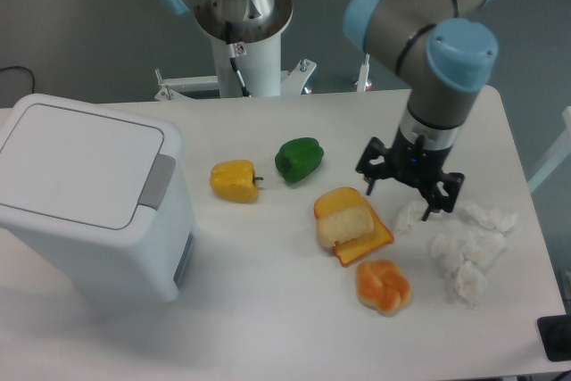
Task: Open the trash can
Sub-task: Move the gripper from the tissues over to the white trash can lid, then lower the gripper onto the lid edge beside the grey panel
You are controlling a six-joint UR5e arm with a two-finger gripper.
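The trash can (89, 194) is a large white boxy bin at the left of the table, its flat lid (76, 162) down. A grey latch tab (158, 181) sits on the lid's right edge. My gripper (401, 201) hangs at the right of the table, far from the bin, pointing down high above a crumpled white paper (409, 217). Its two black fingers stand apart and hold nothing.
A yellow pepper (235, 179) and a green pepper (298, 159) lie mid-table. A toast-like toy (350, 225) and an orange bread roll (384, 286) lie in front. More crumpled white paper (468, 252) lies at the right. The arm's base (241, 33) stands behind.
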